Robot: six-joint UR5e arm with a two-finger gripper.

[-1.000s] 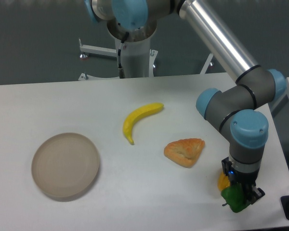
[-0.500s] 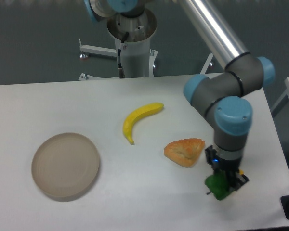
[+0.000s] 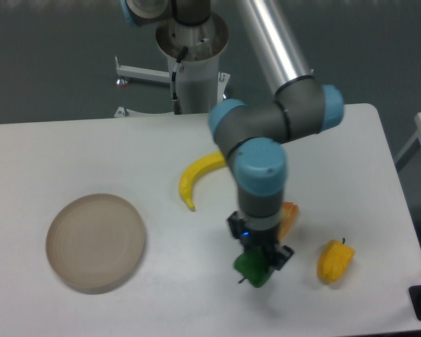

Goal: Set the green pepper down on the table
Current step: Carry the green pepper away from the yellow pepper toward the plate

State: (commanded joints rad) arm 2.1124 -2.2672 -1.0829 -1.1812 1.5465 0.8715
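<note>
gripper [image 3: 258,261] points straight down with its two fingers clamped narrow on the green pepper [image 3: 252,267], which hangs from the jaws at the front centre of the table [image 3: 77,147], stem tip poking out low on its left. the pepper's underside hangs clear of the surface; how wide the gap is cannot be told from this angle. the vertical wrist suits a put-down: a grip from above lets the lumpy thing be lowered onto its base and freed by simply spreading the fingers. the spot looks chosen for bare tabletop, since the round beige plate [image 3: 95,241] sits well apart to the left, the yellow pepper [image 3: 335,260] lies near on the right, and the pastry [image 3: 288,217] is mostly hidden just behind the forearm. the banana [image 3: 195,178] lies farther back, one end tucked under the arm's elbow. judgement: carrying is still under way, release not yet made; a rounded glossy toy may rock or roll a little once let go, so a low release matters. surface: plain matte white, flat, rounded far right corner, nothing to stop a roll. room: dark grey wall behind, arm's white pedestal [image 3: 194,77] at the table's back edge, a white metal frame beside it, and part of another pale surface at the right margin.
</note>
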